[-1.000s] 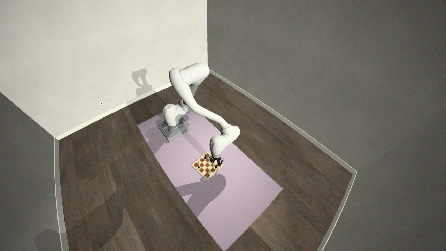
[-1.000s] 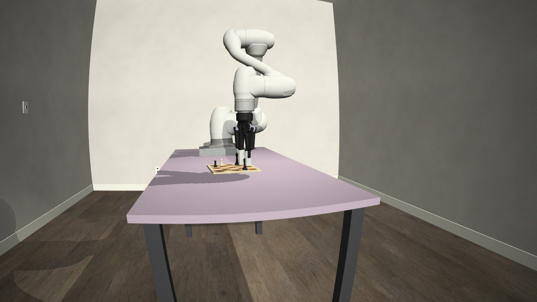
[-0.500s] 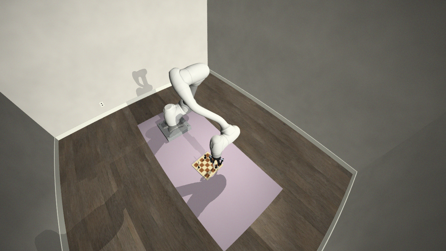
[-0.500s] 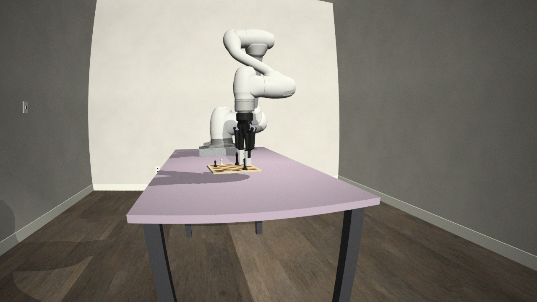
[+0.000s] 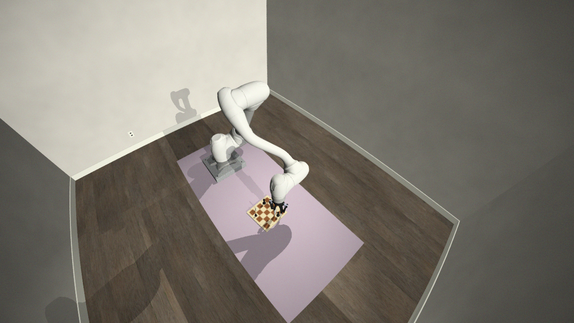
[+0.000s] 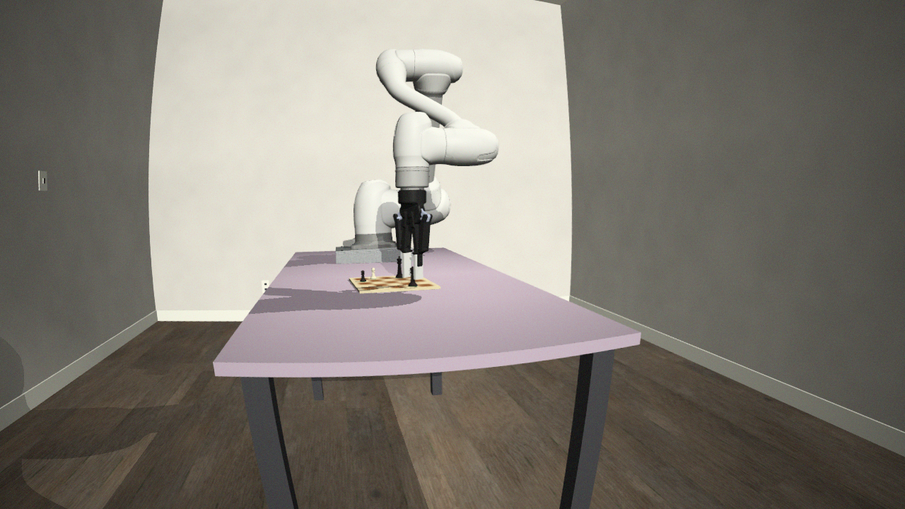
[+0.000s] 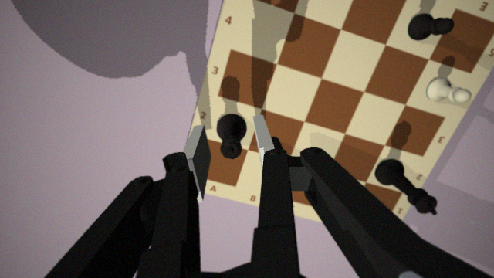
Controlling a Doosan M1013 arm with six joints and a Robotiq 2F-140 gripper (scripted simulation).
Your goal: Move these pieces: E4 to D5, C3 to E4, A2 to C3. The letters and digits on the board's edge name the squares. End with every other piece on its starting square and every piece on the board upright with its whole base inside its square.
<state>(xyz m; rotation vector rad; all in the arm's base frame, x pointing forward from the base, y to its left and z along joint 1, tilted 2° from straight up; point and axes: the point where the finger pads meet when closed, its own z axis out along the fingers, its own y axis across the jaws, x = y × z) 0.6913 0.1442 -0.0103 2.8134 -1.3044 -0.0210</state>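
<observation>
The gripper point(image 7: 231, 144) hangs partly open over the board point(image 7: 349, 106) on the lilac counter point(image 6: 442, 322); its pads flank the tall black piece point(image 7: 231, 135) on A2 without touching it.

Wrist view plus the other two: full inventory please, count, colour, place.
chessboard: 1, brown and cream, on the table in front of the arm
black pawn: 1, near the far corner
white pawn: 1, on the E-side edge column
tall black pieces: 2; one upright between the end effector's fingers by the A and 2 edge marks, one on the E-side edge, near the 2 mark
table: 1, lilac top, dark legs
base plate: 1, grey, at the table's wall end
arm: 1, white, reaching down over the board
end effector: 1, black with pale pads, open astride a tall black piece, not gripping it
</observation>
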